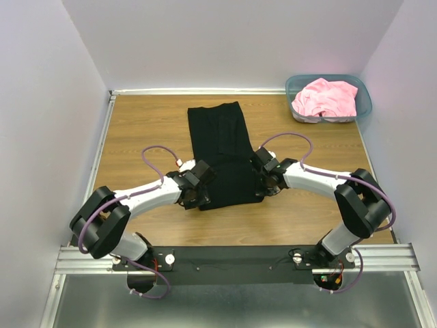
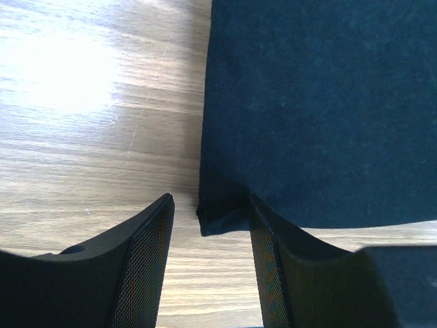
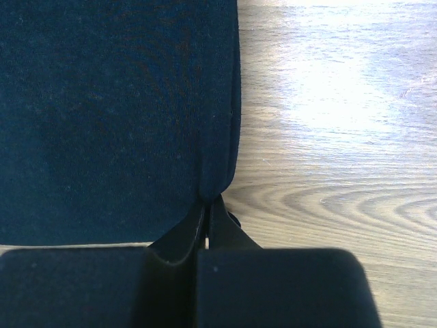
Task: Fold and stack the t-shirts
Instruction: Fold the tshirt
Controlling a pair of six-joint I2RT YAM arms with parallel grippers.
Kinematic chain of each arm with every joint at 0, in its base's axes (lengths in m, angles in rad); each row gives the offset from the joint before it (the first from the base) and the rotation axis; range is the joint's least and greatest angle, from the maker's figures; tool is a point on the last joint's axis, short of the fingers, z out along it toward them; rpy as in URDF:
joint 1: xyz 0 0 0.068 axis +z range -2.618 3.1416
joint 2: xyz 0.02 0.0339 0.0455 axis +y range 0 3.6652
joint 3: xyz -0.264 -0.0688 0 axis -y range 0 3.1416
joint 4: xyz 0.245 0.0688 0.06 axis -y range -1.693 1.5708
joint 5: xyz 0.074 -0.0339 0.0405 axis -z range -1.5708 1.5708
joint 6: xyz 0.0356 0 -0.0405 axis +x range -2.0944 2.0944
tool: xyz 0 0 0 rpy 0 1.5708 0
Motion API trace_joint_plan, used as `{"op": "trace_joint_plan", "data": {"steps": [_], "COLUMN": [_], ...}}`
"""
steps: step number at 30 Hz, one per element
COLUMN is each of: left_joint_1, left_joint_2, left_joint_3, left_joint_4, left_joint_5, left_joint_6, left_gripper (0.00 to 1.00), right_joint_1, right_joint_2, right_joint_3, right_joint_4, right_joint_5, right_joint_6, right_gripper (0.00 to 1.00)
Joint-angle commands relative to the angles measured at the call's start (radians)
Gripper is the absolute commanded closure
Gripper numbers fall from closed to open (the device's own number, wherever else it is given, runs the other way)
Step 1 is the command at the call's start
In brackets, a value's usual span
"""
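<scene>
Table (image 1: 136,130): wood-grain top, pale walls on three sides, a metal rail (image 1: 232,263) along the near edge where both arms are bolted.

Black shirt (image 1: 222,150): lies flat in the middle of the table. It is folded into a long narrow strip running from the near side toward the far wall. Bare wood shows on both long sides. Its near end sits between the two grippers.

Left arm (image 1: 147,195): reaches in from the near left corner, low over the table, wrist at the strip's near left corner.

Right arm (image 1: 321,179): mirrors it from the near right, wrist at the strip's near right corner.

Bin (image 1: 293,85): teal, see-through, in the far right corner, well apart from the black shirt.

Pink shirt (image 1: 328,99): bunched up inside the bin, unfolded, heaped above the rim.

Left gripper (image 2: 210,205): down at the table. Its fingers (image 2: 147,260) stand apart, with the shirt's near left corner between their tips. That corner is a little turned up. The right-hand finger is against the cloth edge. The other stands over bare wood and is not touching the cloth.

Right gripper (image 3: 210,205): fingers (image 3: 225,236) pressed together, pinching the folded edge at the near right corner. The cloth narrows to a small pucker where it enters the tips.

Cables (image 1: 153,154): purple, one looping above each forearm.
</scene>
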Motion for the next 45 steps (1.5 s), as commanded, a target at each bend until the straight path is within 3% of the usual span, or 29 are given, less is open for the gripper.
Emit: {"op": "trace_joint_plan", "data": {"steps": [1, 16, 24, 28, 32, 35, 38, 45], "left_joint_1": [-0.018, -0.033, -0.042, -0.054, -0.055, -0.064, -0.106, -0.408], "left_joint_2": [0.022, 0.129, 0.183, 0.217, 0.215, 0.182, 0.117, 0.004], "left_joint_3": [0.014, -0.012, -0.017, -0.022, -0.028, -0.031, -0.029, -0.029], "left_joint_4": [-0.017, -0.045, -0.048, -0.029, -0.020, -0.046, -0.126, -0.262], "left_joint_5": [-0.031, 0.010, 0.042, 0.064, 0.070, 0.076, 0.091, 0.350], "left_joint_6": [-0.009, -0.001, 0.013, 0.026, 0.042, 0.060, 0.069, 0.023], "left_gripper": [0.44, 0.49, 0.58, 0.73, 1.00, 1.00, 1.00, 1.00], "right_joint_1": [0.009, 0.010, 0.010, 0.010, 0.010, 0.010, 0.010, 0.012], "right_joint_2": [0.105, 0.066, 0.043, 0.049, 0.049, 0.011, -0.061, -0.266], "right_joint_3": [-0.083, -0.077, -0.069, -0.058, -0.048, -0.066, -0.101, -0.078], "right_joint_4": [-0.101, -0.098, -0.098, -0.098, -0.100, -0.116, -0.191, -0.522], "right_joint_5": [0.040, 0.021, 0.012, 0.006, 0.012, 0.012, -0.012, -0.166], "right_joint_6": [-0.014, -0.016, -0.013, -0.016, -0.037, -0.051, -0.056, -0.042], "right_gripper": [0.99, 0.99, 0.99, 0.99, 0.99, 0.99, 1.00, 1.00]}}
